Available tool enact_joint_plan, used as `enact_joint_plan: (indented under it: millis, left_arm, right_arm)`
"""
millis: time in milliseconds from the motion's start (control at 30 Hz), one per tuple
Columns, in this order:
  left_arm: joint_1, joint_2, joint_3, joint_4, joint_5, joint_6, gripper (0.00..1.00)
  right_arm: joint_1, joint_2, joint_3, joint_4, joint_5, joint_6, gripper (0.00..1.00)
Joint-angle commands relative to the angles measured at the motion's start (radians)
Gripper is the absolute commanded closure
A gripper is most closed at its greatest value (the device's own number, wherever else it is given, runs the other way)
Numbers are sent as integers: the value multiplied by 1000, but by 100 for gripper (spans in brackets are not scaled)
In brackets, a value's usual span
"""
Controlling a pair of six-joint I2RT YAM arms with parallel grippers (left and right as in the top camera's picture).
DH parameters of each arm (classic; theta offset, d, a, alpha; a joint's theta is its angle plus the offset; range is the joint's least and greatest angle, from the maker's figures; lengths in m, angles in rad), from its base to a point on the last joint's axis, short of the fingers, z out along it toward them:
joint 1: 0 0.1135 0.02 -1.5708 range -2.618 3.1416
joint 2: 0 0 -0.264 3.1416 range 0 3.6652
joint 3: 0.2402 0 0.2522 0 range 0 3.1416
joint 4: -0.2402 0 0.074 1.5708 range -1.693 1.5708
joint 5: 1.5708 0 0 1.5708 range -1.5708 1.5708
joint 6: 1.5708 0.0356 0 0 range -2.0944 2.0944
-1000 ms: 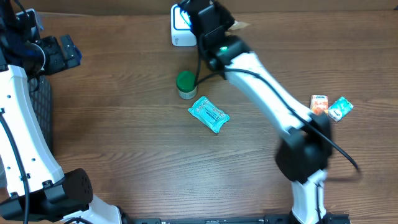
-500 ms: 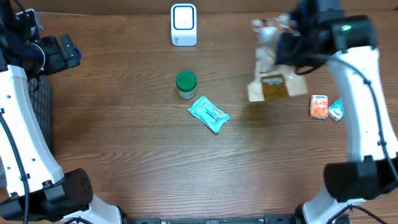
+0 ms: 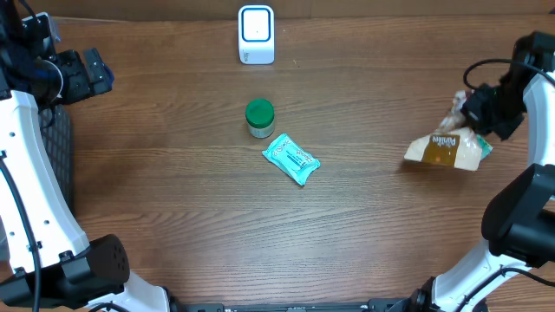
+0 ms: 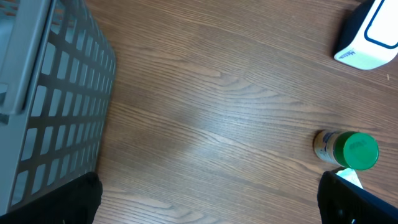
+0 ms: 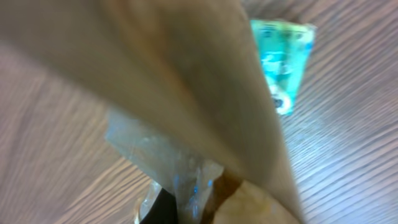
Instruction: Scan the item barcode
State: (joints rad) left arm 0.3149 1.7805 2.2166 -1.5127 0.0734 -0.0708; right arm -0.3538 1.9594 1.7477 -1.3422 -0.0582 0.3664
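A tan and brown snack bag [image 3: 442, 149] hangs at the far right of the table, pinched at its clear top by my right gripper [image 3: 471, 120], which is shut on it. In the right wrist view the bag [image 5: 186, 81] fills most of the frame and hides the fingers. The white barcode scanner [image 3: 256, 35] stands at the back centre, also visible in the left wrist view [image 4: 372, 34]. My left gripper [image 3: 87, 74] hovers open at the far left, holding nothing, its fingertips [image 4: 81, 199] spread wide over bare wood.
A green-capped bottle [image 3: 259, 117] and a teal packet [image 3: 291, 159] lie mid-table. Another teal packet [image 5: 283, 62] lies under the held bag. A grey slatted basket [image 4: 50, 93] stands at the left edge, beside the left arm.
The right arm has swung from the scanner at the back across to the far right, carrying the snack bag with it. The left arm has not moved.
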Motion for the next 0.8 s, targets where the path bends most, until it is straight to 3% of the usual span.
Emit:
enact_joint_plan:
  millis: [0,33,67,133,167,367,533,767]
  left_arm:
    - [-2,0,-4,0,-3,16,0]
    - [-2,0,-4,0,-3,16,0]
    - [-2,0,-4,0,-3,16,0]
    - [-2,0,-3,0,-3,16,0]
    - [-2,0,-4,0,-3,16,0]
    - [-2,0,-4,0,-3,16,1]
    - [-2,0,-4,0,-3,16,1]
    - [-2,0,-4,0,-3,16,0]
  right_arm:
    - [-6,1,-53,29,105,30,85]
    - [-6,1,-64,28,135,30,68]
    - [-6,1,-65,28,145,30,60]
    - [-6,1,-64,29,147,26,32]
    - [-6,1,-64,28,147,16,26]
    - [-6,1,30,-53,142,-84,26]
    - [39,0,194,-120,-290,-306,35]
    - [258,6,181,5,-376,-315,37]
